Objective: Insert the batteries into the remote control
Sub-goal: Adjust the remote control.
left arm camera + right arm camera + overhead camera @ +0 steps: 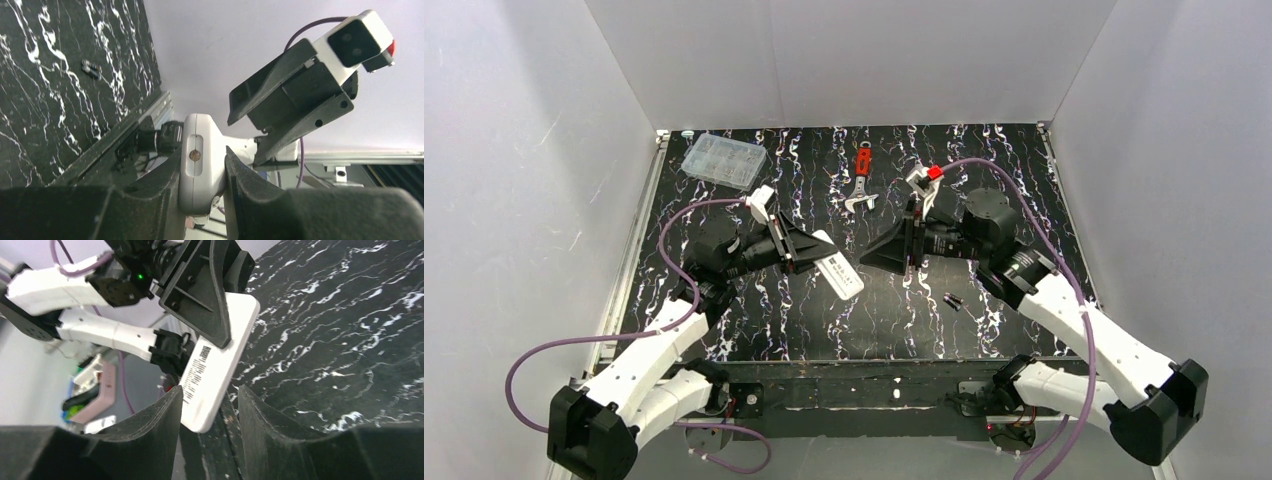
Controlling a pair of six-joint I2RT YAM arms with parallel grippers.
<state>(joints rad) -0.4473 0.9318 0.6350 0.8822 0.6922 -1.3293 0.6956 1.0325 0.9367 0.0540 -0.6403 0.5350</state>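
Holding the slim white rectangular plastic remote control above the middle of the black marbled worktop, the left tool is clamped on it. The right tool hangs close by, fingers apart.

White walls enclose a black white-veined tabletop.

**Robotics laboratory test cell.** Enclosed on three sides by plain white panels. Black marbled tabletop, edged at left by an aluminium rail. Left arm and right arm bolted at the near edge, fed by purple cables. Clear compartment box kept far left; red-handled wrench laid far centre.
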